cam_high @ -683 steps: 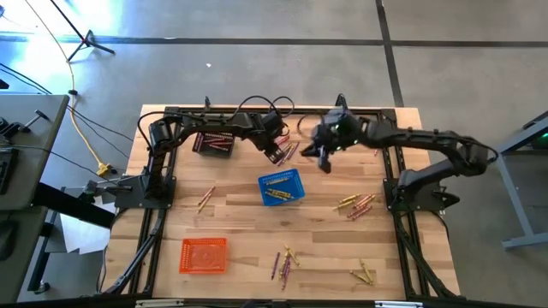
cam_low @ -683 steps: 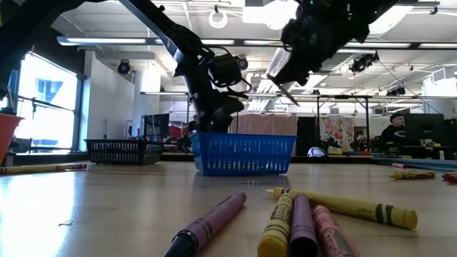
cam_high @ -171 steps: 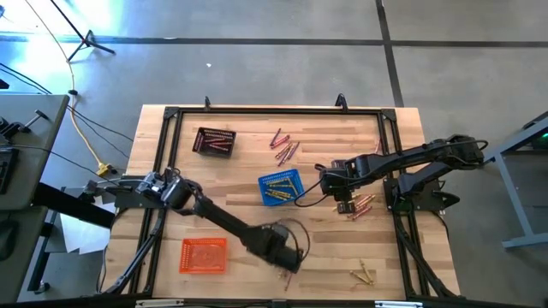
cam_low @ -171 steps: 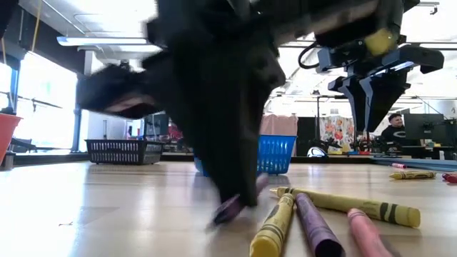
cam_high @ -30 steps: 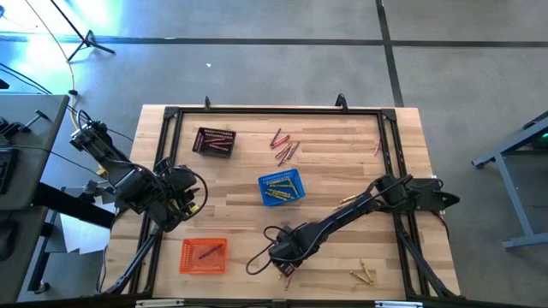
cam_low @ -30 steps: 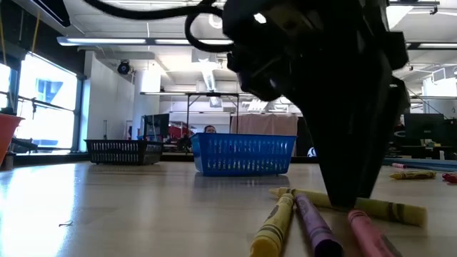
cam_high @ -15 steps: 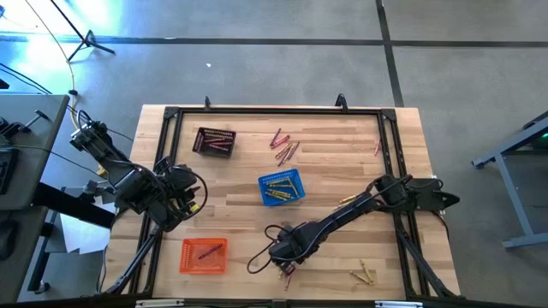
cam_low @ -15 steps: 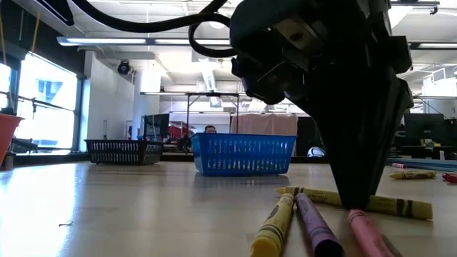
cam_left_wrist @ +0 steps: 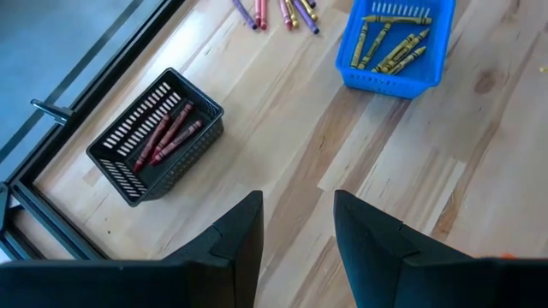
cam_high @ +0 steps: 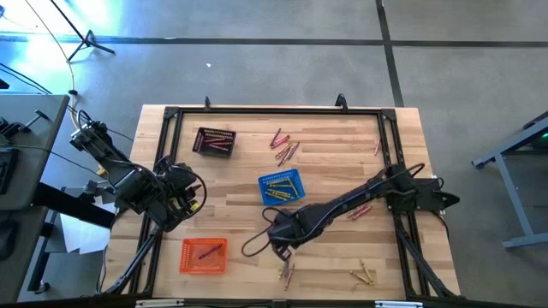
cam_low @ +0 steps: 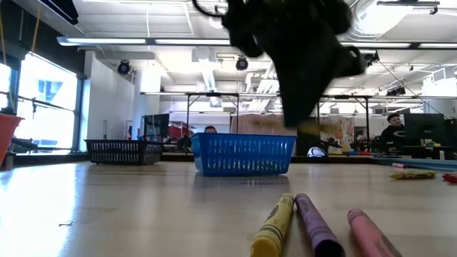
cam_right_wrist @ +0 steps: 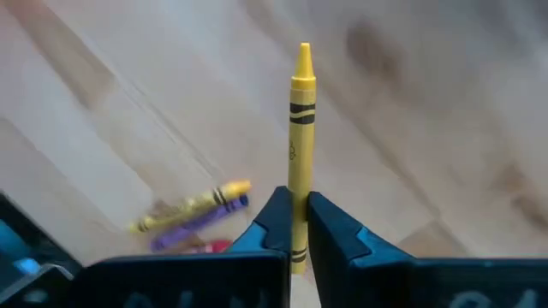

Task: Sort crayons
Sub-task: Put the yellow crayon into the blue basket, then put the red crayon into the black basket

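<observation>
One crayon in hand: our right gripper (cam_right_wrist: pixel 297 224) is clamped on a yellow crayon (cam_right_wrist: pixel 299 137), lifted off the table (cam_high: pixel 240 214) near the front middle, between the blue basket (cam_high: pixel 280 187) and the loose crayons (cam_high: pixel 287 272) below it.
Grip: both dark fingers (cam_right_wrist: pixel 272 221) pinch the stick near its blunt end, so most of its length stands free ahead of them.
Long axis: in line with the fingers, running straight out from the wrist.
Pointing: tip forward, away from our gripper; blunt end showing between the fingers.
Step in hand: we judge this to be the carry to the blue basket, which already holds yellow crayons (cam_left_wrist: pixel 390 38).
Doing it well: we should keep the pinch firm, since a hold so near one end lets the stick swing; lift clear of the basket rim, bring the tip over the middle, then lower before letting go so it lands flat among the others.
Risk: the free end could catch the mesh wall and twist out.
Left gripper (cam_left_wrist: pixel 295 231): parked over the left edge of the table, fingers spread, holding nothing.
Other bins: the black basket (cam_left_wrist: pixel 157 135) holds red crayons, the orange basket (cam_high: pixel 204 255) a dark one.
Left to sort: three crayons close to the low camera, yellow (cam_low: pixel 272 226), purple (cam_low: pixel 314 223) and pink (cam_low: pixel 370 230), plus clusters farther off.
</observation>
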### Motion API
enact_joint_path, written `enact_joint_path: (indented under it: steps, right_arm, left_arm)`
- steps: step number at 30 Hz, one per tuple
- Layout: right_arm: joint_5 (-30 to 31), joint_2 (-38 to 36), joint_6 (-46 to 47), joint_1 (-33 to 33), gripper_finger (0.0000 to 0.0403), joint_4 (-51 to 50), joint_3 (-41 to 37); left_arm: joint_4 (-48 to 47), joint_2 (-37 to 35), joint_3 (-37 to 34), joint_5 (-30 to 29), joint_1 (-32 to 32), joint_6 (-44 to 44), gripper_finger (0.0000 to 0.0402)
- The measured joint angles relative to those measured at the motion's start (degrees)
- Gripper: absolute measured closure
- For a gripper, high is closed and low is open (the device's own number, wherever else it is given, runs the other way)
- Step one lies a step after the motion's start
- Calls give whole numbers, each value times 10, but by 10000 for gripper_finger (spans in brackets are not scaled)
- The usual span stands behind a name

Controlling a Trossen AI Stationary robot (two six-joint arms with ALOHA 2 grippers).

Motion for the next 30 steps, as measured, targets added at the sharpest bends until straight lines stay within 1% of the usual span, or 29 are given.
enact_joint_path:
  steps: [2,7,8,10,15,20,22,25,28,30]
  right_arm:
    - [36,-19,-16,-12,394,0,0]
    - [151,-43,-76,-55,390,1,1]
    - [169,-44,-95,-66,390,2,1]
    - [184,-44,-142,-87,390,1,1]
    - [184,-36,-233,-137,389,4,0]
    - [174,-33,-267,-163,385,6,0]
    - [158,-33,-269,-168,374,6,0]
    - [146,-33,-268,-168,344,6,0]
    - [141,-33,-247,-161,316,4,0]
    - [136,-34,-221,-155,303,-4,0]
  left_arm:
    - [3,0,0,-3,0,0,273]
    - [11,0,0,-16,2,0,273]
    - [11,0,0,-18,2,0,273]
    - [12,0,0,-18,2,0,273]
    - [12,0,0,-17,2,-13,273]
    - [13,0,0,-17,2,-15,273]
    - [13,0,0,-17,2,-15,273]
    - [13,0,0,-17,2,-15,273]
    - [12,0,0,-17,2,-15,273]
    - [12,0,0,-17,2,-14,273]
